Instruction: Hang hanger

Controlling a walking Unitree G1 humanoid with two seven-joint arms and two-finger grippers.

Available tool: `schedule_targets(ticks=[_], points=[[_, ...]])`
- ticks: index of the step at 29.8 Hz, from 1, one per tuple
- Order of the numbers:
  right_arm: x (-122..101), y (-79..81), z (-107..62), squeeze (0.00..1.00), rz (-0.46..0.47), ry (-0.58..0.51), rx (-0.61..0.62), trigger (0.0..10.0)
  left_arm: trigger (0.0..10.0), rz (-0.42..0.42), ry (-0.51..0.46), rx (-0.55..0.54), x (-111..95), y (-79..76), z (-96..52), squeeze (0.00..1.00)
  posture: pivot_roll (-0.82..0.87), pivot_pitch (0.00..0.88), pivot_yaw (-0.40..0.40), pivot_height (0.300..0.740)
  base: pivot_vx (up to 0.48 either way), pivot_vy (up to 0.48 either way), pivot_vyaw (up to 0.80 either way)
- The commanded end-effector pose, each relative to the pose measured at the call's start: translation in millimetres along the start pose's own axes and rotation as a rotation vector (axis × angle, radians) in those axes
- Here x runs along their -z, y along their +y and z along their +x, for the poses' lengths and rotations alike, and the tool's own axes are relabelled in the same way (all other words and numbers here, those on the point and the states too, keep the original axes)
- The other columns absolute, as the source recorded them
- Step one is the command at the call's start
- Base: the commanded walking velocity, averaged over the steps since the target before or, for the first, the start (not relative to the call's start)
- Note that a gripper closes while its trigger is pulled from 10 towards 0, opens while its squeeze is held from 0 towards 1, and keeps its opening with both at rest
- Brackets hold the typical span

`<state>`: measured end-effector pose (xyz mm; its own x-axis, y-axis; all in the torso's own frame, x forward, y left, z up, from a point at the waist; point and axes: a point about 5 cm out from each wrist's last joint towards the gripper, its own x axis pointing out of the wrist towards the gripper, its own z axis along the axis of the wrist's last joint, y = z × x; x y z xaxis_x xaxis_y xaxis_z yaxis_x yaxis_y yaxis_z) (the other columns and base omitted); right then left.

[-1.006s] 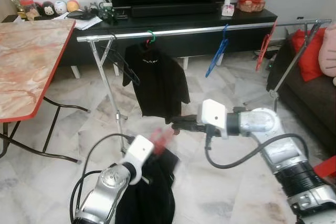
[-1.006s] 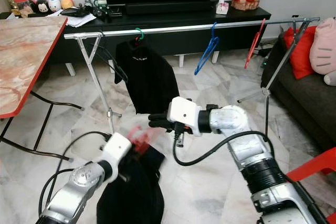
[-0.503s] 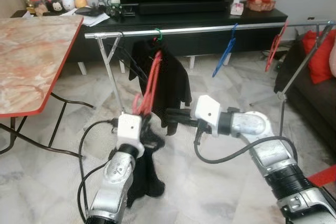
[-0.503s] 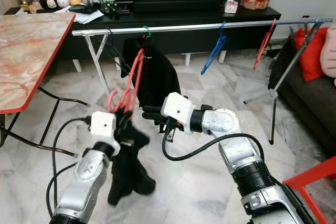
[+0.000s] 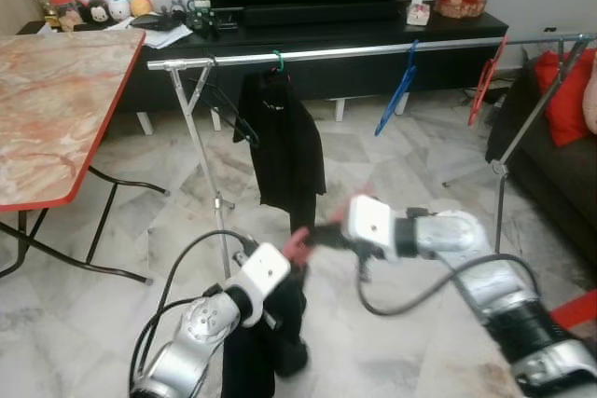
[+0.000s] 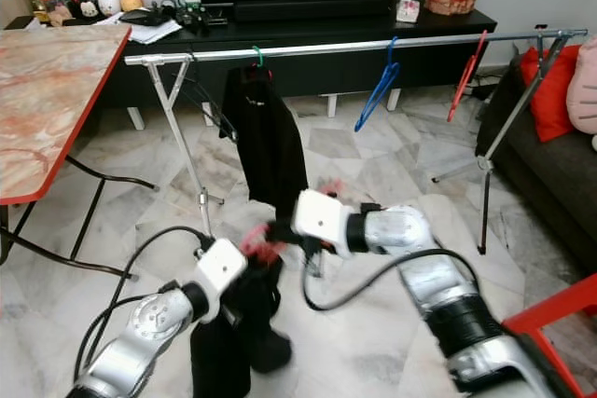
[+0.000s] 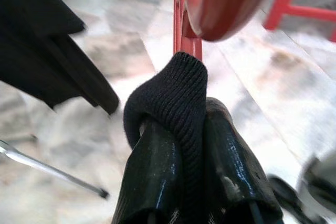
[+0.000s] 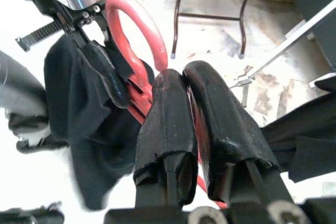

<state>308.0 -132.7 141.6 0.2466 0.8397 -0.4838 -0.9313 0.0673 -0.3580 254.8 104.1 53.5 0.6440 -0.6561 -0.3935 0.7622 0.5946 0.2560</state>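
The left gripper [image 7: 181,129] is seen with its two black fingers [image 7: 152,171] pressed together on a fold of black knitted cloth, part of the black garment [image 5: 266,342] that hangs down from it toward the floor. Directly past the fingertips, the red hanger [image 7: 210,9] is seen, its bars rising just beyond the pinched cloth. In the right wrist view, the right gripper [image 8: 184,85] is shown with its fingers [image 8: 168,129] closed on a red strip of the hanger, the hanger's curved red hook [image 8: 134,22] lying between the two grippers. In the head views, both grippers are met low over the marble floor [image 5: 392,342], well below the rail, with the hanger [image 5: 297,244] blurred pink-red between them and the garment draped beneath the left arm.

Behind them, a silver clothes rail [image 5: 373,48] is carried on folding legs. On it a black shirt [image 5: 284,146] is hung from a green hook, with a blue hanger [image 5: 396,90] further along and another red hanger [image 5: 485,76] near its right end. A black TV stand [image 5: 466,30] is set behind the rail, a red-edged table [image 5: 47,109] at the left, and a dark sofa with a red cushion [image 5: 564,100] at the right.
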Motion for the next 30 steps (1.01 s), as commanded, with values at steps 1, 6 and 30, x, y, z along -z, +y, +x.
schedule_targets(ticks=[1,6,30], points=[[0,6.5,2.8,0.0,-0.076,0.052,-0.082,10.0,10.0,0.051,-0.022,0.069,-11,-1.9,-1.4,0.0,-0.06,0.0,0.004,0.74,0.0,0.0,0.0],[9,18.9,-0.3,0.0,-0.092,0.132,-0.264,10.0,10.0,0.09,0.04,0.211,-8,-6.2,-12.5,0.0,-0.06,0.0,-0.001,0.74,0.0,0.0,0.0],[17,30.6,13.2,1.0,-0.146,0.171,-0.364,10.0,10.0,0.159,0.071,0.315,-26,-5.6,-16.4,0.0,-0.05,0.0,-0.013,0.74,0.0,0.0,0.0]])
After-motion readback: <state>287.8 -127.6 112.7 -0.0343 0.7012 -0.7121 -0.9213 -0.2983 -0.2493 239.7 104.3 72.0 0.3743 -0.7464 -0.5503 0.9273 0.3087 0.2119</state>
